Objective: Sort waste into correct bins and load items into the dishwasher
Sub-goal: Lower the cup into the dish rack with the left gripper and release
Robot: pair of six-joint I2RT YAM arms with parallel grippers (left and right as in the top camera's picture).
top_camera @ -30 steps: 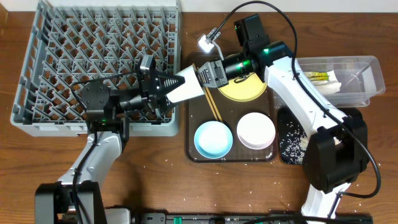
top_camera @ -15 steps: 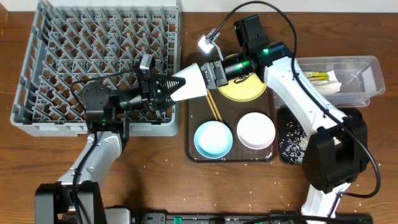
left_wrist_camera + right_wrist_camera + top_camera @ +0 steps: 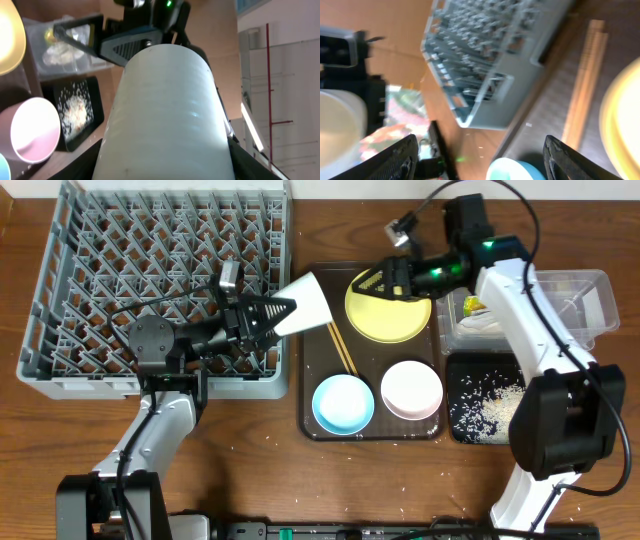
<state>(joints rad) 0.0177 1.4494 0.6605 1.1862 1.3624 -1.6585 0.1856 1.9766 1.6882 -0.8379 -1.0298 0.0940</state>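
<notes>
Since a second ago the right gripper (image 3: 366, 282) has let go of the small white cup (image 3: 310, 302) and drawn back to the right, so my left side alone now carries the cup. Far left I see the large square grey plastic dish rack (image 3: 150, 385) with its upright pegs. At its right edge the left gripper (image 3: 279, 317) is clamped on one end of the cup. The cup lies tipped on its side in the air, over the gap between the rack and the dark brown serving tray (image 3: 315, 360). On that tray lie the pair of thin wooden chopsticks (image 3: 342, 348), the light blue bowl (image 3: 343, 402), the round yellow plate (image 3: 388, 315) and the white bowl (image 3: 411, 390). The right gripper hangs over the plate's upper left rim, jaws wide apart and empty. Right of the serving tray, the shallow black rectangular tray (image 3: 458, 368) holds loose white rice grains (image 3: 490, 395). Behind it, the clear plastic rectangular tub (image 3: 600, 280) holds crumpled white paper (image 3: 478, 326).
</notes>
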